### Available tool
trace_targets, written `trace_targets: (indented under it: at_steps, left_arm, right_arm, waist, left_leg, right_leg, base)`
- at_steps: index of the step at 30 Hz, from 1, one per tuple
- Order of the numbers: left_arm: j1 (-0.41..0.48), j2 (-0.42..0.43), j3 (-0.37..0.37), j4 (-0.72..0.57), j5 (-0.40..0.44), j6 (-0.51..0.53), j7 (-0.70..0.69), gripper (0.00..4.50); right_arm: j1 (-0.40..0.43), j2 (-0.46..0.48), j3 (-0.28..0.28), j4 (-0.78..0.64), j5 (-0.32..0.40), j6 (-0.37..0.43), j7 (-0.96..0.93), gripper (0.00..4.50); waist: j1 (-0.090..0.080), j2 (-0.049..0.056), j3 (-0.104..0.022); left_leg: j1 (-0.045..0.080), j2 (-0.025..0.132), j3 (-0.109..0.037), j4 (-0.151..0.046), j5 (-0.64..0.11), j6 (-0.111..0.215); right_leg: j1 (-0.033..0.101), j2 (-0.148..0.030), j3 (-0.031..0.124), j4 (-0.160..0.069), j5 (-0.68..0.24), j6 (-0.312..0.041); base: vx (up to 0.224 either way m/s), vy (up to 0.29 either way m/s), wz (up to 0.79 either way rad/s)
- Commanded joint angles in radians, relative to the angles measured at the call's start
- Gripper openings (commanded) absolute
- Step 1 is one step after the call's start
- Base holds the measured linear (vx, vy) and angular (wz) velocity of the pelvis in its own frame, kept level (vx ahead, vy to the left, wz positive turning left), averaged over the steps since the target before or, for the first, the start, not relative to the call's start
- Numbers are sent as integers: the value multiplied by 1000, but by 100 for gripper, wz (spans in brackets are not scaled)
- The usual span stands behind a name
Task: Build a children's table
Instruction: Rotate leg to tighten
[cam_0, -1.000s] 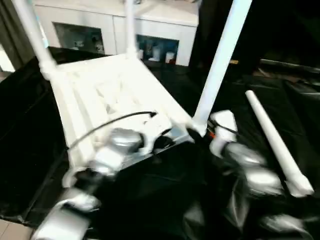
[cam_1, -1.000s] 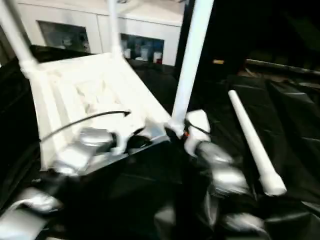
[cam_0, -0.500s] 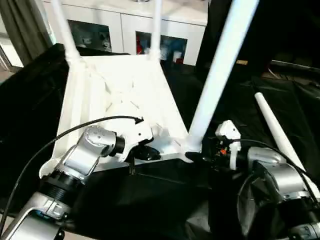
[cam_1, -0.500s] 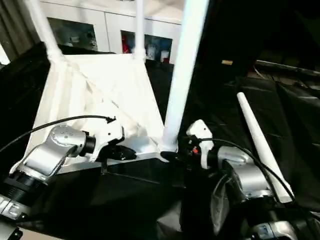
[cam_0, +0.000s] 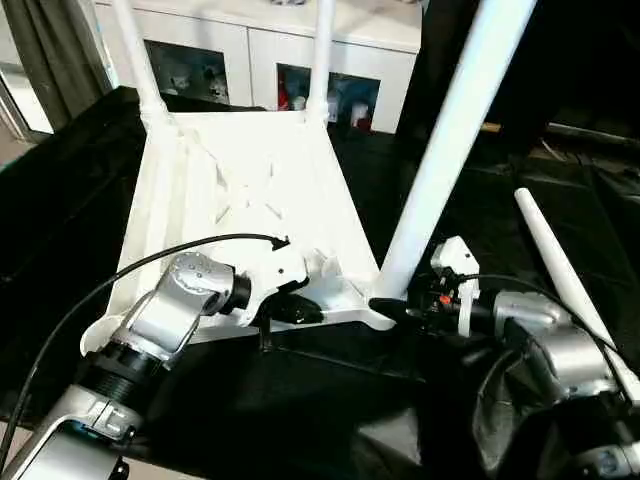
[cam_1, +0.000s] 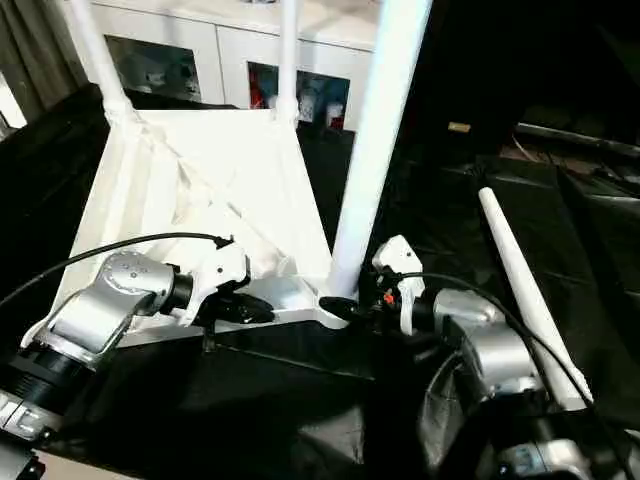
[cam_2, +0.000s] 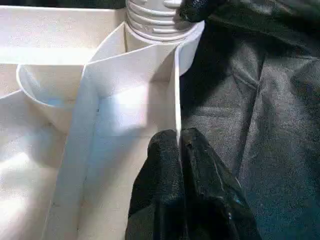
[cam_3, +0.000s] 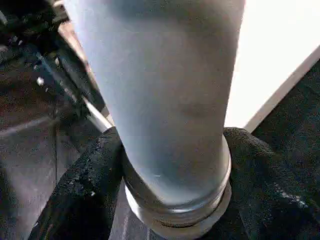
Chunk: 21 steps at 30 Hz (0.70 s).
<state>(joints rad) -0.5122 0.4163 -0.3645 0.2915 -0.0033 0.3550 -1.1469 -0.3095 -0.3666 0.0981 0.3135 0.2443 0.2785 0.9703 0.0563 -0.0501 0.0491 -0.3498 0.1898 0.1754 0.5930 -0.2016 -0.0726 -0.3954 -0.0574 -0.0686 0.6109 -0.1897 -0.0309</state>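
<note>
The white tabletop (cam_0: 250, 200) lies upside down on the black-draped work table, its X-ribbed underside facing up. Three white legs stand in its corner sockets: far left (cam_0: 135, 50), far right (cam_0: 322, 50) and near right (cam_0: 450, 150). A fourth leg (cam_0: 565, 280) lies loose on the cloth to the right. My left gripper (cam_0: 300, 312) is shut on the tabletop's near rim; in the left wrist view its fingers (cam_2: 165, 170) pinch the thin wall. My right gripper (cam_0: 385, 308) is shut around the base of the near-right leg (cam_3: 165, 100), a black finger (cam_3: 85, 180) on each side.
A white cabinet (cam_0: 250, 55) with glass doors stands behind the work table (cam_0: 60, 200). A grey curtain (cam_0: 50, 40) hangs at the far left. A black cable (cam_0: 150, 265) arcs over my left forearm. The cloth is rumpled around the loose leg.
The whole picture has shifted and steadied as the camera moved. Both grippers keep the same holds on the rim and the leg base; nothing else has visibly moved.
</note>
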Motion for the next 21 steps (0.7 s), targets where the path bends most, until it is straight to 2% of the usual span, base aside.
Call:
trace_targets:
  at_steps: [1,3,5,6,7,8,9,10,12,14,15,18,21]
  left_arm:
    - [-6,-48,-12,45,30,28,88,0]
    - [-16,-76,0,67,38,38,140,0]
    - [-44,-152,30,118,48,76,266,0]
    - [-54,-183,39,134,49,92,309,0]
    - [-70,-239,46,162,54,110,377,0]
    - [-70,-239,46,162,54,110,377,0]
    - [-77,-286,31,171,57,117,401,0]
    - [-78,-316,16,167,58,118,404,0]
    - [-78,-340,2,161,58,119,404,0]
    - [-77,-353,-7,153,57,119,399,0]
    - [-78,-358,-11,151,57,118,395,0]
    - [-80,-342,-16,153,66,101,375,0]
    - [-79,-302,-11,157,69,78,346,0]
  right_arm:
    - [16,40,3,24,-14,13,-92,271]
    - [20,68,-12,36,-21,17,-156,270]
    - [26,149,-58,68,-42,38,-344,270]
    - [25,184,-77,81,-49,48,-421,270]
    - [18,246,-101,107,-67,51,-548,270]
    - [18,246,-101,107,-67,51,-548,270]
    - [1,299,-109,135,-77,46,-626,269]
    - [-14,327,-100,149,-90,24,-660,269]
    - [-25,346,-86,157,-106,1,-679,269]
    - [-31,353,-71,158,-117,-13,-675,269]
    - [-33,356,-68,158,-119,-17,-672,325]
    - [-39,348,-75,147,-111,-22,-646,339]
    - [-38,309,-75,120,-98,-19,-583,345]
  waist:
    - [-4,5,-49]
    - [-7,5,-46]
    - [-12,4,-43]
    - [-10,4,-43]
    - [-14,8,-43]
    - [-19,6,-41]
    - [-21,7,-41]
    - [-26,7,-40]
    - [-31,7,-41]
    - [-32,14,-45]
    - [-34,12,-44]
    - [-35,15,-45]
    - [-33,13,-47]
  left_leg:
    - [7,46,-11,-72,-187,33]
    - [10,45,-13,-73,-226,15]
    - [11,42,-14,-75,-254,1]
    - [16,42,-15,-74,-270,-3]
    - [15,39,-22,-75,-294,-10]
    - [12,38,-20,-76,-297,-10]
    - [19,37,-22,-75,-317,-14]
    - [20,36,-27,-76,-343,-13]
    - [16,36,-28,-77,-351,-11]
    - [14,40,-31,-82,-342,-7]
    - [10,42,-30,-85,-337,-3]
    - [9,44,-29,-89,-336,3]
    - [6,45,-26,-89,-314,8]
  right_leg:
    - [43,-86,56,-87,-287,-185]
    - [39,-86,54,-98,-376,-158]
    - [32,-85,54,-106,-443,-132]
    - [29,-88,52,-111,-474,-123]
    - [30,-91,48,-117,-543,-92]
    - [27,-88,48,-122,-553,-82]
    - [20,-90,45,-129,-585,-69]
    - [19,-90,41,-132,-613,-57]
    - [23,-90,39,-134,-614,-47]
    - [27,-92,39,-133,-568,-50]
    - [28,-90,40,-131,-527,-59]
    - [31,-90,45,-125,-466,-87]
    - [35,-91,49,-118,-406,-110]
  base:
    - [0,0,0]
    - [0,0,0]
    - [0,0,0]
    - [0,0,0]
    - [0,0,0]
    - [0,0,0]
    - [0,0,0]
    - [0,0,0]
    - [0,0,0]
    - [0,0,0]
    - [0,0,0]
    - [0,0,0]
    - [0,0,0]
